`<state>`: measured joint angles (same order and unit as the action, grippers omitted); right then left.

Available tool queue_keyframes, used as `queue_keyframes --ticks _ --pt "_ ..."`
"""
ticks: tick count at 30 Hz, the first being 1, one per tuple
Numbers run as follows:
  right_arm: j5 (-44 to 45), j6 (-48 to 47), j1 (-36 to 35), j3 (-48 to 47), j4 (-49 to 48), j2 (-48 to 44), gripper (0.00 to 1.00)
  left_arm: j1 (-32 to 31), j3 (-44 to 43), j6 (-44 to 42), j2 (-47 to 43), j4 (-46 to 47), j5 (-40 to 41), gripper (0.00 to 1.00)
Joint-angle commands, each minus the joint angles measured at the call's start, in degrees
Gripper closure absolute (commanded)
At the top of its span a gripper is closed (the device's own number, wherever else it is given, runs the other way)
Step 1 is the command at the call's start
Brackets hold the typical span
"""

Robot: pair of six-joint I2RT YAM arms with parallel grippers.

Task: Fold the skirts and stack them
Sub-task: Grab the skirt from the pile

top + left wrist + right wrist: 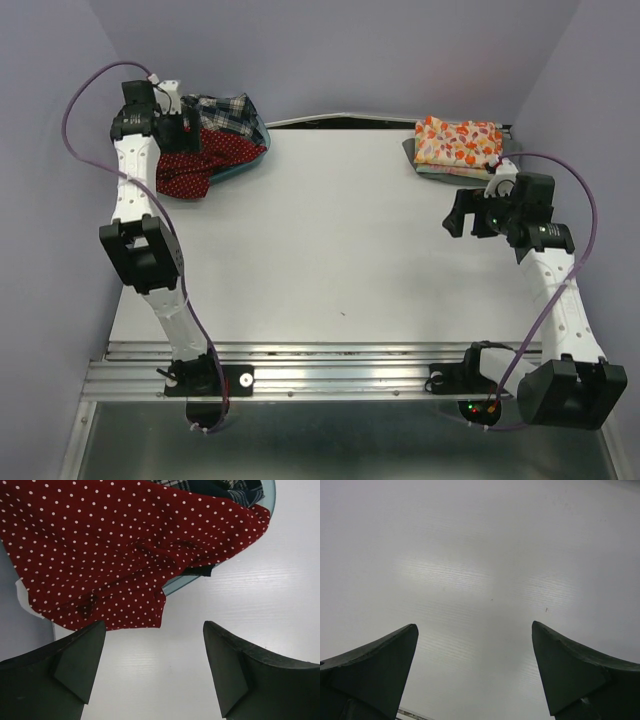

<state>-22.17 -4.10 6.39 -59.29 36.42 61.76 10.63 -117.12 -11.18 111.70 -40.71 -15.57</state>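
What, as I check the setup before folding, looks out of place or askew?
The red skirt spills over the rim of the bin onto the table at the far left, crumpled, with the plaid skirt bunched behind it. The floral skirt lies neatly folded at the far right.

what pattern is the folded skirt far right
Folded cloth skirt: orange-and-cream floral print, best in top external view.
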Motion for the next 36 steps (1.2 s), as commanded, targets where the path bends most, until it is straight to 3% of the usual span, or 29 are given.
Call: queue_keyframes --ticks 1,18,23,25,26,27,36 --pt "-3.5 0.3 0.3 -1.7 -1.4 0.1 0.00 0.4 -5.5 1.1 3.9 2.5 2.8 0.10" --pt "-4.5 0.6 0.3 -2.2 -1.2 1.4 0.00 1.1 -9.5 2.5 18.1 8.5 13.6 0.18" --pt "-4.3 0.6 0.3 -2.1 -1.4 1.5 0.00 1.4 -13.6 2.3 20.6 7.8 12.9 0.51" --pt "-4.3 0.6 0.3 -2.0 -1.6 1.7 0.00 1.5 -15.1 2.0 20.1 7.9 11.6 0.69" --pt "-4.2 0.7 0.3 -2.1 -1.6 1.9 0.00 1.5 -15.6 1.9 19.8 8.0 11.1 0.92" --pt "-4.2 0.8 0.3 -2.2 -1.5 1.9 0.00 1.5 -16.0 1.8 18.8 8.0 10.7 1.00" --pt "-4.3 0.9 0.3 -3.1 -1.4 2.0 0.00 1.5 -19.1 1.5 6.6 11.5 7.0 1.00"
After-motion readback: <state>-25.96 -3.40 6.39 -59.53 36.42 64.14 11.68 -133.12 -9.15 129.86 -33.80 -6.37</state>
